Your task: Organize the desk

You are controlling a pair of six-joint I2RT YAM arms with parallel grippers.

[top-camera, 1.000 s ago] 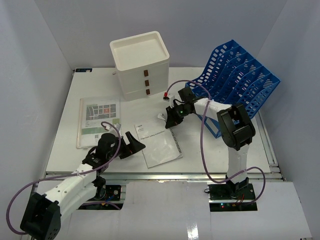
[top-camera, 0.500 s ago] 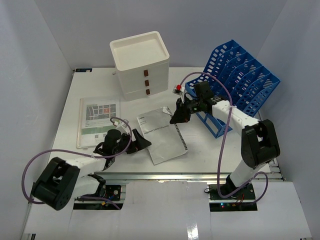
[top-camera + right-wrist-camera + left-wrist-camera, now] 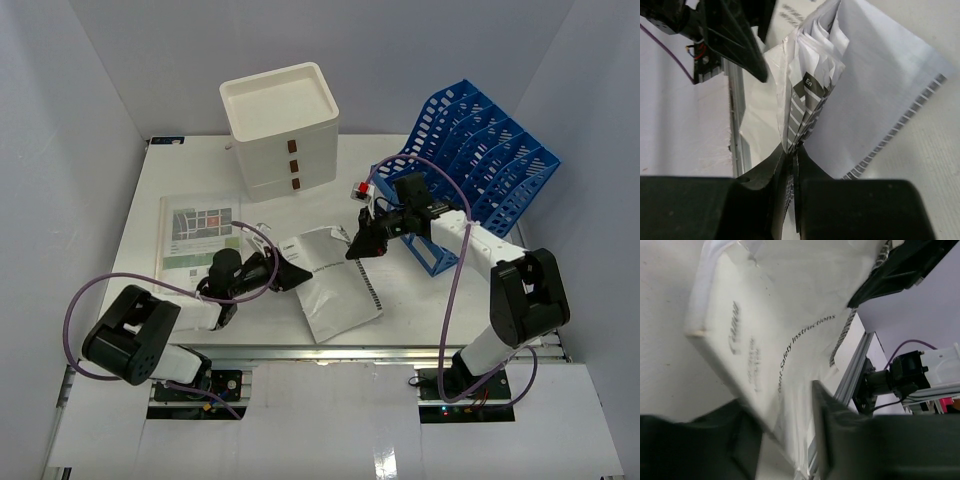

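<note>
Mid-frame on the white desk (image 3: 450, 300), the right gripper (image 3: 357, 247) pinches shut on the instruction booklet (image 3: 335, 285) while the half-closed left gripper (image 3: 293, 275) straddles its opposite edge, hold unclear; booklet and leaflet (image 3: 197, 240) at left are not yet filed in the upper-right blue rack (image 3: 480, 160).

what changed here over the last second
The right gripper, shut on the booklet, dragged its far corner rightward and lifted it, so the pages fan open. The left gripper moved forward to straddle the booklet's left edge. The drawer box, blue file rack and brochure stayed put.
</note>
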